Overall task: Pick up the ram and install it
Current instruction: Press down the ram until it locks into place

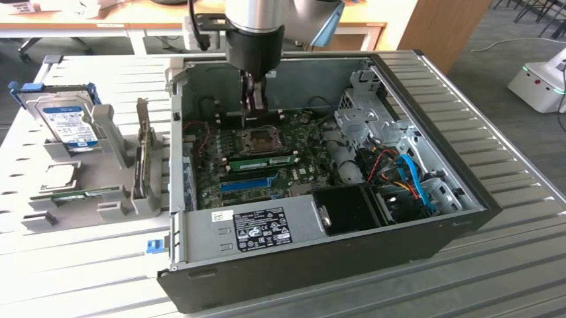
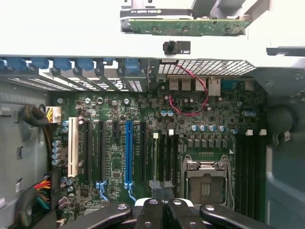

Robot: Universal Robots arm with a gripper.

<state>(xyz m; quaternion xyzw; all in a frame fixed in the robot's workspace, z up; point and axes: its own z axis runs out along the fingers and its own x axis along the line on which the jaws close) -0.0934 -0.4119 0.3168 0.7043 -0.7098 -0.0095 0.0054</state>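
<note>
Gripper [image 1: 251,111]: I see it inside the open computer case [image 1: 460,199], above the motherboard [image 2: 143,119], fingers [image 2: 157,217] closed together with nothing between them.
Ram [image 1: 264,161]: I see one green stick lying in a slot just below the processor socket [image 1: 262,140].
Second ram [image 1: 84,195]: I see it in the gray holder outside the case, at the exterior view's left.

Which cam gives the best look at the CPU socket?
Wrist view. It looks straight onto the CPU socket, so the metal frame, the latch and the open centre are clear. The exterior view shows the socket smaller and at a slant, inside the open computer case.
</note>
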